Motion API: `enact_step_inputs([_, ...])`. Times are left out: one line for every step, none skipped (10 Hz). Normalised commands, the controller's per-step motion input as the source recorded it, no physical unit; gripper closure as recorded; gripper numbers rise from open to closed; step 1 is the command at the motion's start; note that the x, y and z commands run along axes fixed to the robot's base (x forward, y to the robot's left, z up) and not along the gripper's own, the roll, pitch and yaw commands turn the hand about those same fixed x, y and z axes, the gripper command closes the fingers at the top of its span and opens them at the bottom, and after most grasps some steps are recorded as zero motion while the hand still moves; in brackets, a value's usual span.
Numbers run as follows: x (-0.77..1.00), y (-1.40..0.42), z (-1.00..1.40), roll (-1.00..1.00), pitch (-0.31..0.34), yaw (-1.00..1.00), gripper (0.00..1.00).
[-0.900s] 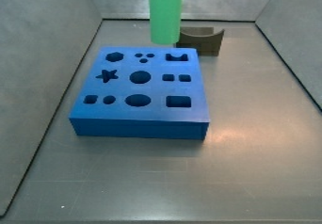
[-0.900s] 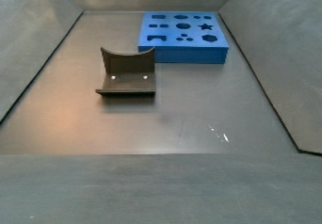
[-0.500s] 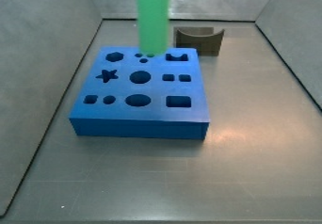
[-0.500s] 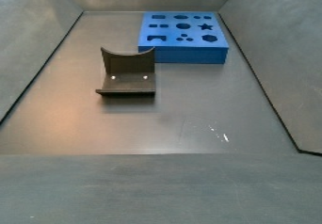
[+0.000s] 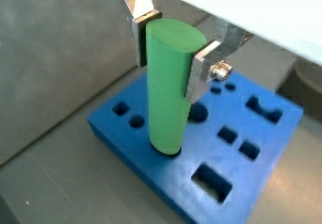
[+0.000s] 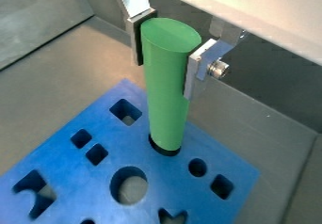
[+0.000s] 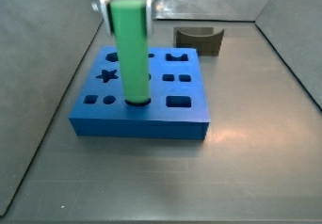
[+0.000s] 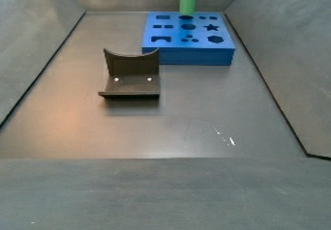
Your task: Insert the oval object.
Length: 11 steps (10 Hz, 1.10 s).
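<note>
While the pincer (image 5: 172, 51) reaches down from above the blue block (image 5: 239, 185), its 2 silver fingers (image 6: 208, 56) are clamped on the upright oval object (image 6: 169, 82), whose foot hovers just above a hole of that block on the worktop (image 7: 251, 162).

Flat silver fingers (image 5: 208, 60), dark pads, one silver screw

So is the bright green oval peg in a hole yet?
Not yet: held upright by the end effector, the bright green oval peg has its foot just above a blue block hole.
</note>
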Motion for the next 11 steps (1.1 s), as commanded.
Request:
enact_step_inputs([0.22,0.0,-0.1,0.02,0.147,-0.16,1.0])
enact_step_inputs([0.06,0.0,-0.07,0.01,0.101,-0.07,1.0])
enact_step_inputs([0.0,0.1,-0.11,0.0,0.087,-0.13,1.0])
enact_step_inputs([-0.22,0.12,-0.09,0.0,0.037,-0.09,1.0])
enact_step_inputs([-0.25,0.07,-0.07,0.0,0.0,0.0,1.0])
enact_step_inputs([-0.22,0.02,-0.09,-0.01,0.0,0.0,1.0])
enact_step_inputs([-0.29,0.01,-0.1,-0.02,0.0,-0.03,1.0])
enact_step_inputs([-0.07,0.0,-0.2,-0.05,0.0,-0.06,1.0])
enact_step_inputs([0.2,-0.01,-0.31,-0.09,0.014,-0.16,1.0])
enact_step_inputs([0.36,0.0,-0.38,-0.06,0.049,-0.22,1.0])
enact_step_inputs([0.32,0.0,-0.35,-0.05,0.053,-0.23,1.0])
